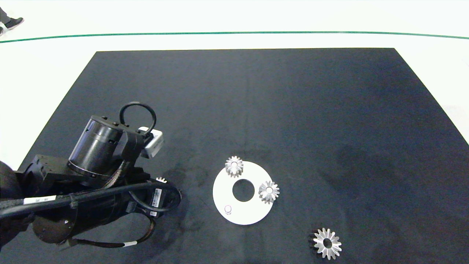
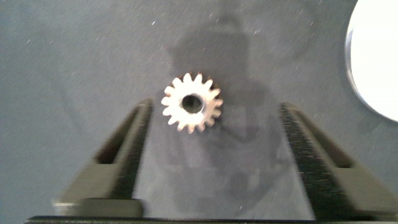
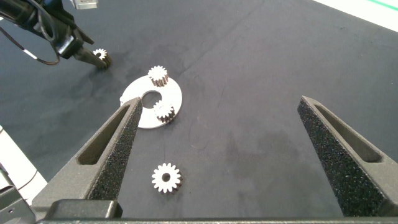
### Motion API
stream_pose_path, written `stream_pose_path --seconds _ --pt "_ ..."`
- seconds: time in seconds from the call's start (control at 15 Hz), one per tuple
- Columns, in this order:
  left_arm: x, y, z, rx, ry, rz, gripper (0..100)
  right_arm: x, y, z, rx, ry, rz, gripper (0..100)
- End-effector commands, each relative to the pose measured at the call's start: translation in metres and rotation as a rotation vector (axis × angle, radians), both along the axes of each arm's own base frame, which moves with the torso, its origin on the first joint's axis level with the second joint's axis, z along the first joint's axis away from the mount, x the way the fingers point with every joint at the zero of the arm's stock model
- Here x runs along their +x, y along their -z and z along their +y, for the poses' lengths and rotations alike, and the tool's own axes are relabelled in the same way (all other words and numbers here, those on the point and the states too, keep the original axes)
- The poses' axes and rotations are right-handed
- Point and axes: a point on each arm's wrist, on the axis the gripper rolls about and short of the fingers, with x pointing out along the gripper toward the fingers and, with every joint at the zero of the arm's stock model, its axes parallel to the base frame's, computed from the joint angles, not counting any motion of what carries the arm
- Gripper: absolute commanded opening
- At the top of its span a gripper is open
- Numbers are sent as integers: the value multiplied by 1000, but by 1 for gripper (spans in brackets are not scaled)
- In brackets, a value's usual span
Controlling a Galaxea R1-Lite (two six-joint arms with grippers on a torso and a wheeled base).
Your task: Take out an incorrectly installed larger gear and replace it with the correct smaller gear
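Head view shows the left tool low over the dark bench mat, fingers spread wide around the small silver short-toothed gear, which lies flat and free between them. Beside it is the white round plate carrying two small silver gears. The wide silver star-like gear lies apart on the mat. The right tool hangs high, wide open.

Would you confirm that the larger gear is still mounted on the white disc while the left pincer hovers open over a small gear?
Not quite: the larger gear lies on the black mat, off the white disc, as the head view shows. The left pincer does hover open over the smaller gear.
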Motion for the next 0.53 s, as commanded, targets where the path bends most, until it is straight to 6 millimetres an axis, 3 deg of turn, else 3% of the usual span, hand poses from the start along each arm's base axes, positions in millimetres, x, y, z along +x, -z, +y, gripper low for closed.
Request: stream_pose_path --seconds 0.07,0.4,0.53 --pt "9 11 -6 16 -2 20 100 1 1 1 -5 1 2 100" --pt "15 31 -6 11 -18 12 99 1 1 1 -4 1 1 100" --pt "15 34 -4 19 -26 22 95 1 1 1 -4 1 1 100"
